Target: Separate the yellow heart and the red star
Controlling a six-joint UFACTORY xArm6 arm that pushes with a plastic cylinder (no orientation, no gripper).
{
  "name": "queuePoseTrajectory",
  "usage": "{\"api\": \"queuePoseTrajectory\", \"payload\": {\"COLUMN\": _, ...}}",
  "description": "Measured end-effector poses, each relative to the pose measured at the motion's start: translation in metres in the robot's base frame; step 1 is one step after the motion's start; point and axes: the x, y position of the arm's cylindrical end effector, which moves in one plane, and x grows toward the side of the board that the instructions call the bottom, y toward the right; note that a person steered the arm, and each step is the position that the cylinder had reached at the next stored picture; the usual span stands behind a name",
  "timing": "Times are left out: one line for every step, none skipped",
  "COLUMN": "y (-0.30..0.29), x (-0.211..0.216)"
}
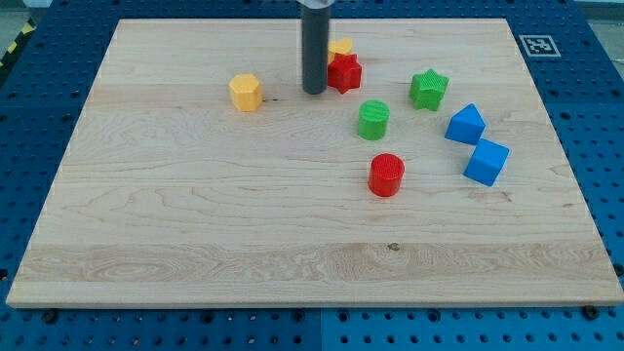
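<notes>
Two blocks, the red star point(344, 73) and the yellow heart point(340, 48), are seen touching; my tip point(314, 92) is set just left of the star.

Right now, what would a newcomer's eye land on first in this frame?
The straight dark rod near the view's top, my tip just left of the red star block, which touches the yellow heart block behind it. Next, two blue blocks sit together at the view's right on the pale wooden board.
</notes>
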Motion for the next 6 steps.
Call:
{"api": "queuePoseTrajectory", "payload": {"y": -0.028, "x": -0.048}}
{"api": "queuePoseTrajectory", "payload": {"y": 0.002, "x": -0.096}}
{"api": "queuePoseTrajectory", "payload": {"y": 0.091, "x": -0.103}}
{"api": "queuePoseTrajectory", "payload": {"y": 0.115, "x": -0.090}}
{"api": "queuePoseTrajectory", "payload": {"y": 0.089, "x": -0.088}}
{"api": "queuePoseTrajectory", "payload": {"y": 0.060, "x": -0.071}}
